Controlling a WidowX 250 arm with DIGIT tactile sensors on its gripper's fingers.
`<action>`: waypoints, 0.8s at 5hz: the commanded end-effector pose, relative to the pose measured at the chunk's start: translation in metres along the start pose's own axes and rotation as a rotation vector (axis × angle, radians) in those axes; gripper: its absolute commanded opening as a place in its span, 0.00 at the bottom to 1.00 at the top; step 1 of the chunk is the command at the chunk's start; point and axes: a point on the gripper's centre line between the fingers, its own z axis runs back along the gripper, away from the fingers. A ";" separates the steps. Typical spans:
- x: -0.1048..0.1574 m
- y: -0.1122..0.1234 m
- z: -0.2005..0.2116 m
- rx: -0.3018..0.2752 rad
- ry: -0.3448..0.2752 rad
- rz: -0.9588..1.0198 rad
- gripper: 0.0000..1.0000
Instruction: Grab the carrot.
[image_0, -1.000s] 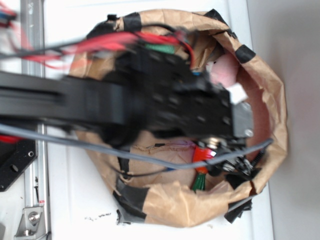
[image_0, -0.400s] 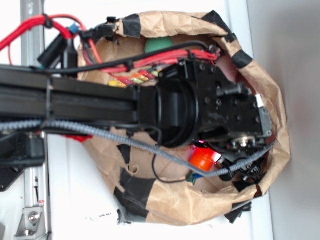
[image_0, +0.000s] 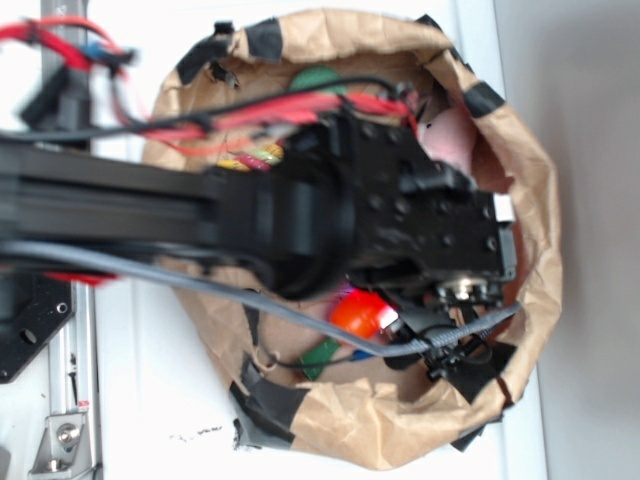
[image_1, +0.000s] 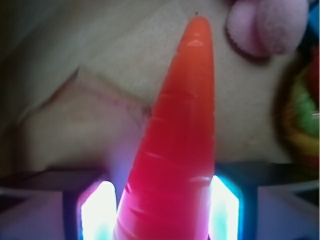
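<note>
The carrot (image_1: 177, 140) fills the middle of the wrist view, glossy orange, with its tapered tip pointing up and away over brown paper. My gripper (image_1: 162, 210) is shut on its thick part, a lit pad pressing each side. From the exterior, the carrot (image_0: 358, 313) shows as an orange lump under the black wrist, inside the paper bag (image_0: 535, 210). Its dark green leafy end (image_0: 320, 357) sticks out to the lower left. The gripper (image_0: 392, 322) is mostly hidden by the arm and a grey cable.
A pink plush toy (image_0: 450, 140) lies at the bag's upper right, also seen as the plush (image_1: 267, 25) in the wrist view. The twisted rope toy (image_0: 250, 158) lies partly under the arm. The crumpled, black-taped bag walls surround the gripper. A metal rail (image_0: 68, 400) runs along the left.
The wrist has shifted within the bag, and the carrot has moved left with it. Its green end now points further to the lower left.
</note>
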 end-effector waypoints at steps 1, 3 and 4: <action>0.024 0.026 0.116 -0.040 -0.320 -0.384 0.00; 0.019 0.031 0.137 0.007 -0.305 -0.501 0.00; 0.014 0.035 0.136 -0.009 -0.277 -0.506 0.00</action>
